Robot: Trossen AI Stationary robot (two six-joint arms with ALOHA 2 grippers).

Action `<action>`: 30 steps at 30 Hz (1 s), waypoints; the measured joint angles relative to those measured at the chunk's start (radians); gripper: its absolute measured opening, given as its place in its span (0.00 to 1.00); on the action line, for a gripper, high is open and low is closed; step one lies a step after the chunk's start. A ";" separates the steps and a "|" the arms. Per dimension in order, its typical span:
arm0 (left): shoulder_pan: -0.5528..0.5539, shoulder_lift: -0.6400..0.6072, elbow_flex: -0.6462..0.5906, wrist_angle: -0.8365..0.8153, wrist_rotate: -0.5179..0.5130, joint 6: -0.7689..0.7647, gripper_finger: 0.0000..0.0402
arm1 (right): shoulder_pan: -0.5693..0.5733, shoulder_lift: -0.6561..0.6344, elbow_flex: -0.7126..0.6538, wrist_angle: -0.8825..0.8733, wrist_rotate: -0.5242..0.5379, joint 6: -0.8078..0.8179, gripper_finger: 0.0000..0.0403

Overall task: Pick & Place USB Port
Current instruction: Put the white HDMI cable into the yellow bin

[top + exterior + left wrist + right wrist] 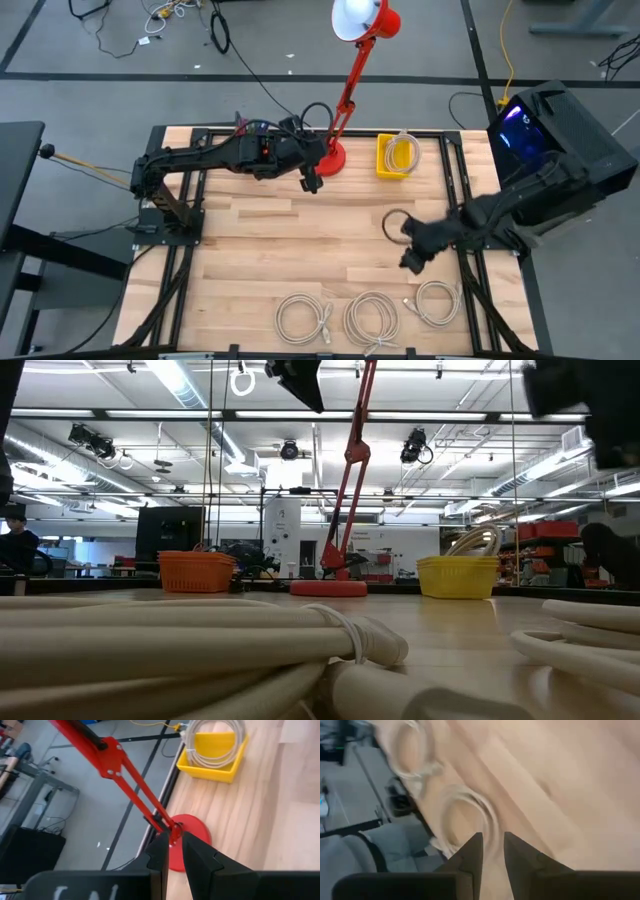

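R arm's fingers [413, 262] hang over the desk [250, 260], a bit apart, holding nothing. Cable coils [436, 301] lie close by, nearer R than L. L fingers [311, 184], near lamp [330, 157], almost closed, empty.

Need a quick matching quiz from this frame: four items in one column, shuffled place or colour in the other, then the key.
Items
1. yellow bin
2. desk lamp
3. left gripper
4. three loose cable coils

Descriptions
A. red, round base at the table's far edge
B. in a row along the table's near edge
C. holds one coiled white cable, right of the lamp base
D. hovering empty just beside the lamp base

Pairs: 1-C, 2-A, 3-D, 4-B
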 joint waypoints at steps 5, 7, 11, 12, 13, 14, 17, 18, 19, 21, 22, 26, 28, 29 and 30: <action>0.000 0.000 0.000 -0.001 0.032 0.010 0.14 | 0.139 0.004 -0.130 0.039 -0.014 0.253 0.20; 0.000 0.000 0.000 -0.001 0.043 0.011 0.14 | 0.170 0.003 -0.172 0.031 -0.051 0.317 0.20; 0.000 0.000 0.000 -0.003 0.050 0.010 0.14 | 0.220 0.003 -0.198 0.033 -0.113 0.382 0.20; 0.000 0.000 0.000 -0.004 0.050 0.010 0.14 | 0.230 0.003 -0.198 0.031 -0.118 0.387 0.20; 0.000 0.000 0.000 -0.004 0.050 0.010 0.14 | 0.237 0.003 -0.198 0.029 -0.127 0.389 0.20; 0.000 0.000 0.000 -0.004 0.050 0.010 0.14 | 0.245 0.003 -0.198 0.019 -0.138 0.390 0.20; 0.000 0.000 0.000 -0.004 0.050 0.009 0.14 | 0.270 0.016 -0.198 -0.068 -0.206 0.390 0.20; 0.000 0.000 0.000 -0.004 0.050 0.009 0.14 | 0.278 0.022 -0.198 -0.097 -0.224 0.390 0.20; 0.000 0.000 0.000 -0.004 0.050 0.007 0.14 | 0.284 0.025 -0.199 -0.115 -0.236 0.391 0.20; 0.000 0.000 0.000 -0.003 0.050 0.004 0.14 | 0.288 0.027 -0.199 -0.112 -0.239 0.394 0.20; 0.000 0.000 0.000 -0.002 0.050 0.004 0.14 | 0.288 0.027 -0.199 -0.109 -0.236 0.397 0.20; 0.000 0.000 0.000 0.008 0.051 0.003 0.14 | 0.288 0.027 -0.199 -0.100 -0.187 0.397 0.21; 0.000 0.000 0.000 0.014 0.051 0.003 0.14 | 0.288 0.027 -0.215 -0.084 -0.188 0.390 0.24; 0.000 0.000 0.000 0.015 0.051 0.003 0.14 | 0.288 0.027 -0.231 -0.075 -0.193 0.391 0.25; 0.000 0.000 0.000 0.017 0.051 0.002 0.14 | 0.290 0.027 -0.249 -0.058 -0.202 0.394 0.27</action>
